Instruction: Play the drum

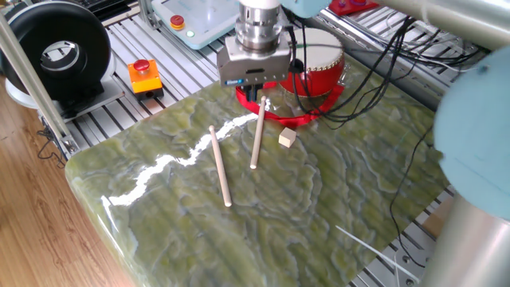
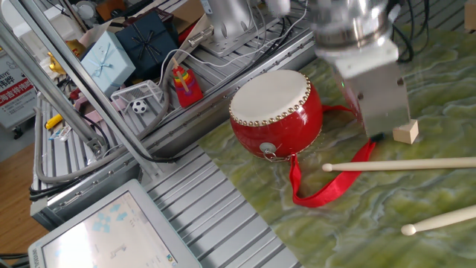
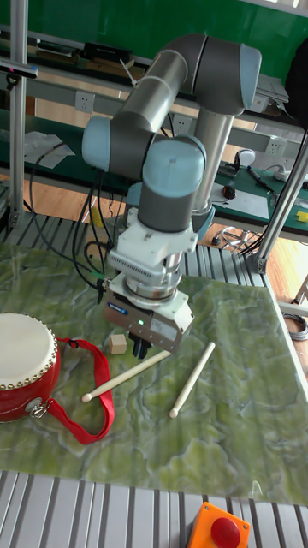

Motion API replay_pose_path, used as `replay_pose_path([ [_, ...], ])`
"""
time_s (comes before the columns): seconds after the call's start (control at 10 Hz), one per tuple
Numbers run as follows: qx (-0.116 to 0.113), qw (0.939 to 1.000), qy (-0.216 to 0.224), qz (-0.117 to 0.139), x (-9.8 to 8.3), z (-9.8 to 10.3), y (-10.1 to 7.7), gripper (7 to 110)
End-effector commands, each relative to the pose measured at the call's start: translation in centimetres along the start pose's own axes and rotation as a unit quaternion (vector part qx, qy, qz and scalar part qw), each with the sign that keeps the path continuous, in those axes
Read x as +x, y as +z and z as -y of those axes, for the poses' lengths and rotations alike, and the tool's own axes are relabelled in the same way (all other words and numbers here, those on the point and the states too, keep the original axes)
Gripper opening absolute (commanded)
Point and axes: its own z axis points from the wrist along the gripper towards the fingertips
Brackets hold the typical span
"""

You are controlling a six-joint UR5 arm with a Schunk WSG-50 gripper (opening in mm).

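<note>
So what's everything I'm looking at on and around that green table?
Drum: one, red body, cream skin, table's far edge.
Ribbon strap: one, red, trailing from the drum.
Drumsticks: two, pale wood, lying mid-table.
Wooden cube: one, beige, beside a stick.
Button box: one, orange with red button, off the table.
Table: one, green marbled top.
Gripper: one, grey, over the stick's end near the strap, holding nothing visible.
</note>
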Motion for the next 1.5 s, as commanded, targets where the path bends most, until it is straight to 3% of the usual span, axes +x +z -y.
replay_pose_path([
  [0.0,-0.001,0.9996,0.008,-0.025,0.5,0.1,1.4,7],
  [0.2,0.003,0.9994,-0.033,0.007,-1.1,0.4,0.9,7],
  [0.4,-0.009,0.9917,-0.095,0.086,-5.0,-0.6,0.5,7],
  [0.5,-0.011,0.9893,-0.107,0.098,-5.5,-0.8,0.4,7],
  [0.6,-0.012,0.99,-0.106,0.093,-5.3,-0.8,0.5,7],
  [0.8,-0.008,0.9938,-0.094,0.058,-3.6,-0.4,0.7,7],
  [0.9,-0.017,0.9973,-0.063,0.033,-2.3,-0.7,0.9,7],
  [1.0,-0.018,0.9988,-0.037,0.026,-2.0,-0.7,0.9,7],
  [1.1,-0.006,0.9995,-0.01,0.028,-2.3,-0.1,1.4,7],
  [1.2,-0.006,0.9995,0.005,0.031,-2.8,0.1,4.1,7],
  [1.3,-0.005,0.9996,0.012,0.026,-2.5,0.5,4.9,7],
  [1.4,0.0,0.9997,0.024,0.003,-1.3,0.7,4.4,7],
])
